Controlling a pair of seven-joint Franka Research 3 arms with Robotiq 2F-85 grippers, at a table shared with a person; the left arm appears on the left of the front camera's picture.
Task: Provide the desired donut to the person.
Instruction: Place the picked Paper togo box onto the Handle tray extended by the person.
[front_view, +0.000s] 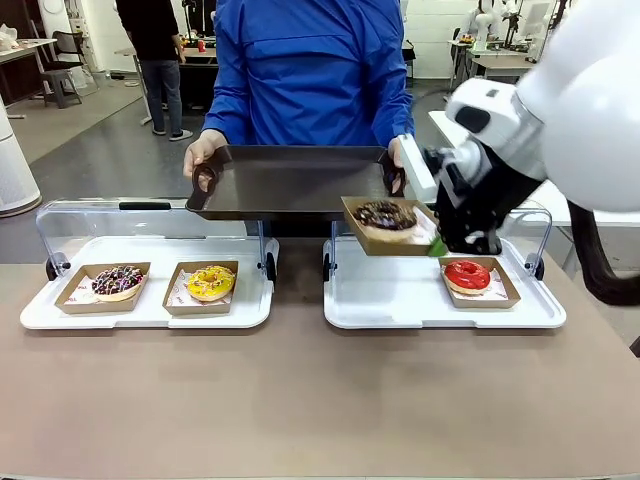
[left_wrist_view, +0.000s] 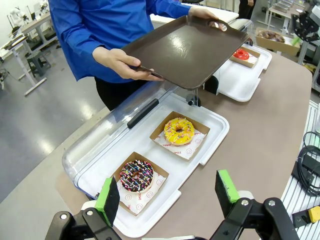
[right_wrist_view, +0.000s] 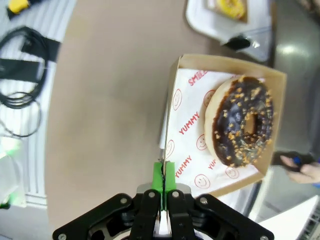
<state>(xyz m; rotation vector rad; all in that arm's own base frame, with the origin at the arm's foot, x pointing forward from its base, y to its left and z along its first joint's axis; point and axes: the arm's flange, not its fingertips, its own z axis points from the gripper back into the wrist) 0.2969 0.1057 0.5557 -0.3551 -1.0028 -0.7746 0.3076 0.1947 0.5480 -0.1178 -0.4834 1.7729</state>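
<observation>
The chocolate-glazed donut (right_wrist_view: 243, 121), flecked with nut crumbs, lay in a paper-lined cardboard box (right_wrist_view: 225, 64) just beyond the right gripper (right_wrist_view: 163, 172), whose jaws were clenched on the box's thin side wall; that wrist view gave the liner's red "YUMMY" print. The front view set the box aloft beside the brown tray (front_view: 290, 180) held by the person (front_view: 310, 70); the left wrist view showed the left gripper (left_wrist_view: 166, 191), jaws spread, nothing between them.

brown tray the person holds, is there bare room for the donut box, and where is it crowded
Brown tray: bare all across, between the person's hands. Right white tray: free left of the red donut. Left white tray: crowded, sprinkled donut beside yellow donut.
</observation>
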